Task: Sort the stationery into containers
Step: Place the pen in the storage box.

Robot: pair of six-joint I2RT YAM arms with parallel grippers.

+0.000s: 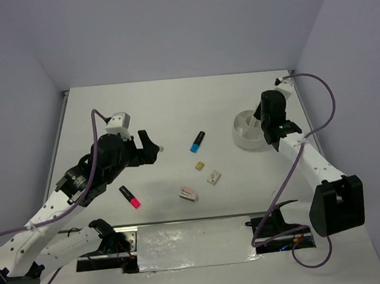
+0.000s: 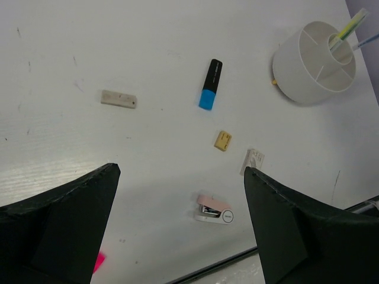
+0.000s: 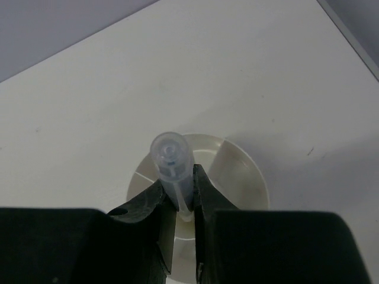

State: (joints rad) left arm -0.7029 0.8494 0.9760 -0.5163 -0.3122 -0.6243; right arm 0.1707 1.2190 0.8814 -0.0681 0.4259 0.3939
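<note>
While the right gripper (image 3: 183,198) pinches a clear thin plastic pen (image 3: 172,160) upright directly over the round white divided plastic tub (image 3: 240,168), the left gripper (image 2: 180,171) hangs wide open and empty, nearer the blue-ended black marker (image 2: 209,84) lying on the surface (image 2: 89,47).

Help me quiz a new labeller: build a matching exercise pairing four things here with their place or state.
1 blue-ended black marker
2 pink-ended black highlighter
3 clear plastic pen
4 left hand

A open, empty
B clamped in the right hand over the round white plastic tub
C on the table between left hand and tub
D on the table beside the left arm

Pairs: 1-C, 2-D, 3-B, 4-A
</note>
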